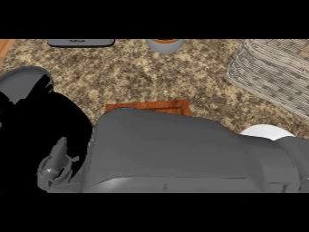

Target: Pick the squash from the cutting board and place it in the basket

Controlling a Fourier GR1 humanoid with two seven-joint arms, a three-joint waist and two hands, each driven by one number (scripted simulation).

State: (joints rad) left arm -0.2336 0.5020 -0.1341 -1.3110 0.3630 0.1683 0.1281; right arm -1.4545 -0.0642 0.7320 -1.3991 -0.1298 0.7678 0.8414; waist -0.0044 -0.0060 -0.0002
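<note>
while a broad grey forearm (170, 149) hides most of the brown wooden cutting board (148, 107), one pale wicker basket (284, 72) stands right; the black left hand (30, 136) looks perhaps curled, i cannot tell.

Even, diffuse overhead lighting; no glare.
Soft throughout, with faint shading beneath the basket (280, 74); left hand (30, 136) rendered as featureless black.

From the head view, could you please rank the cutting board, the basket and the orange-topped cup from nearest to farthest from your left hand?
Measured from the left hand, at the view's left:
1. Cutting board, centre, mostly hidden under the grey forearm.
2. Orange-topped cup, at the top edge, centre.
3. Basket, far right.
</note>
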